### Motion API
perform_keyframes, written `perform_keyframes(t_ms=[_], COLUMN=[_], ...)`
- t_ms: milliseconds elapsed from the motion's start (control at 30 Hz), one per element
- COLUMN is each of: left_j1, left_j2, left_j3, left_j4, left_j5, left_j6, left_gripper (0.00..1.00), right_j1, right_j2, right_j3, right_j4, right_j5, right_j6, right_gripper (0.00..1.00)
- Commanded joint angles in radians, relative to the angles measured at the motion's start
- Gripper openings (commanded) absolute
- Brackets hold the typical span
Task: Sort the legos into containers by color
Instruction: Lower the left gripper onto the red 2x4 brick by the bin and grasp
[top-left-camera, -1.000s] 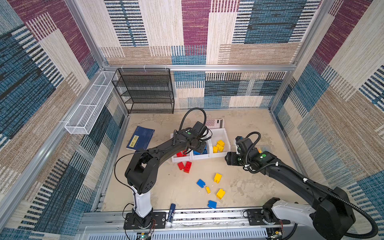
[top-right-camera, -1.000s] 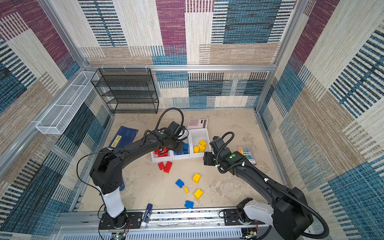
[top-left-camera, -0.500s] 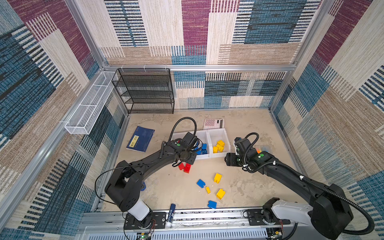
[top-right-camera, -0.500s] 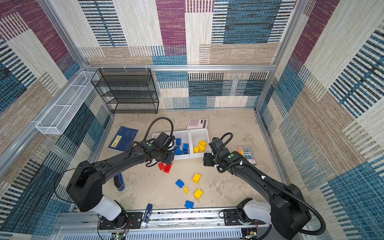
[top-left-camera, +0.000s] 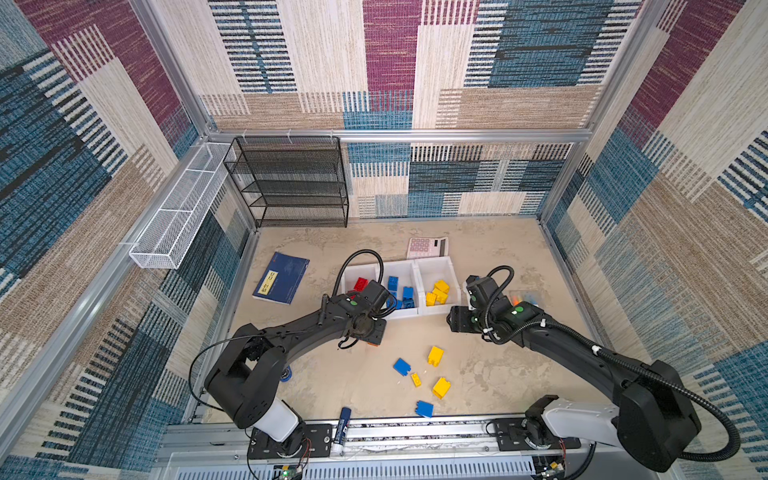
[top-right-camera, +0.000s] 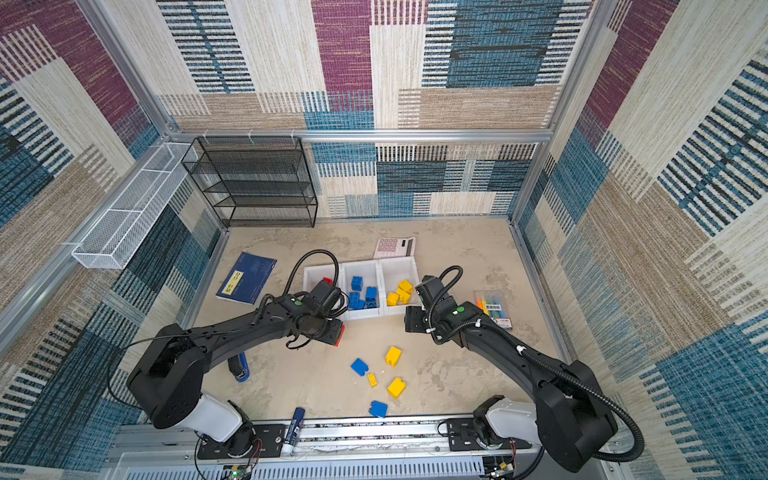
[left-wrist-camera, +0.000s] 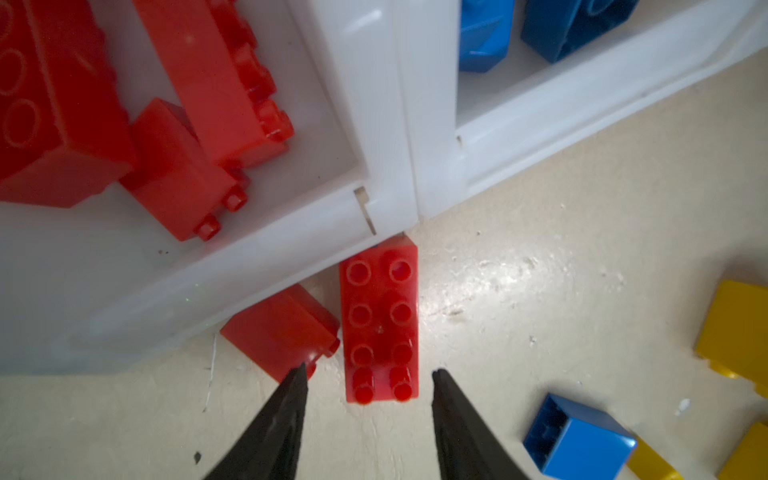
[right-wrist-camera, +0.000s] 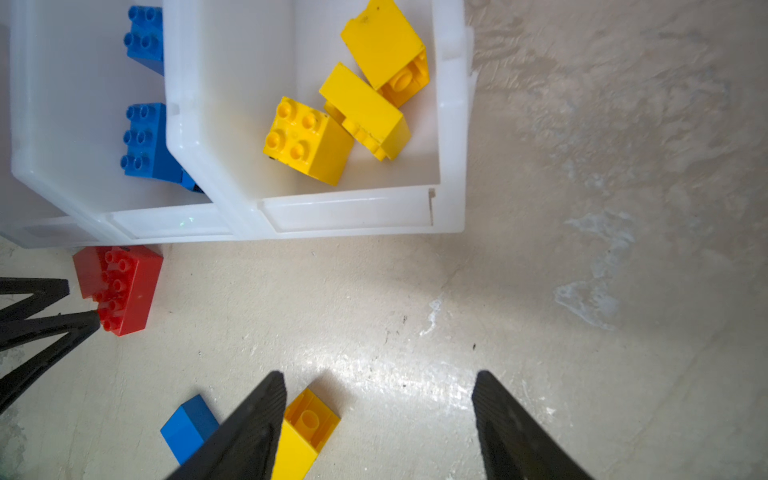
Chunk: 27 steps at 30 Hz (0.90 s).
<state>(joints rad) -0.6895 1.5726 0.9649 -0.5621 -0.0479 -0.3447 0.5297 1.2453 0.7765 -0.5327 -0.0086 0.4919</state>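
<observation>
my left end effector (left-wrist-camera: 368, 371), released and empty, is lining up over the near end of the long red brick (left-wrist-camera: 380, 324), which is lying on the bench (left-wrist-camera: 540, 270), lengthwise ahead, its far end at the bins (left-wrist-camera: 390, 124).

Bare floor (top-left-camera: 415, 336) in mid-frame between the containers (top-left-camera: 417, 278) and scattered legos (top-left-camera: 435, 356), red brick (left-wrist-camera: 380, 328) end-on against container wall, second red brick (left-wrist-camera: 282, 332) just beside
</observation>
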Motion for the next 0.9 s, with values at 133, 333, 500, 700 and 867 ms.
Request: perform_keyframes(t_ms=[133, 333, 500, 700, 867], left_j1=[-0.004, -0.014, -0.023, -0.031, -0.036], left_j2=[0.036, 0.065, 0.084, 0.095, 0.086], left_j3=[-0.002, -0.002, 0.002, -0.003, -0.005], left_j4=[0.038, 0.048, 0.049, 0.057, 0.058], left_j5=[0.025, 0.028, 0.028, 0.037, 0.039], left_j6=[-0.017, -0.017, -0.016, -0.016, -0.016], left_gripper=[0.52, 0.51, 0.48, 0.40, 0.37], right_j1=[0.001, 0.000, 0.002, 0.001, 0.001], right_j2=[0.003, 0.000, -0.001, -0.003, -0.009], right_j3=[0.000, 0.001, 0.000, 0.003, 0.001], right_j4=[0.025, 0.020, 0.019, 0.015, 0.012], right_j5=[-0.007, -0.005, -0.002, -0.001, 0.000], right_j6=[0.000, 0.001, 0.001, 0.001, 0.001], right_gripper=[0.74, 0.74, 0.74, 0.74, 0.74])
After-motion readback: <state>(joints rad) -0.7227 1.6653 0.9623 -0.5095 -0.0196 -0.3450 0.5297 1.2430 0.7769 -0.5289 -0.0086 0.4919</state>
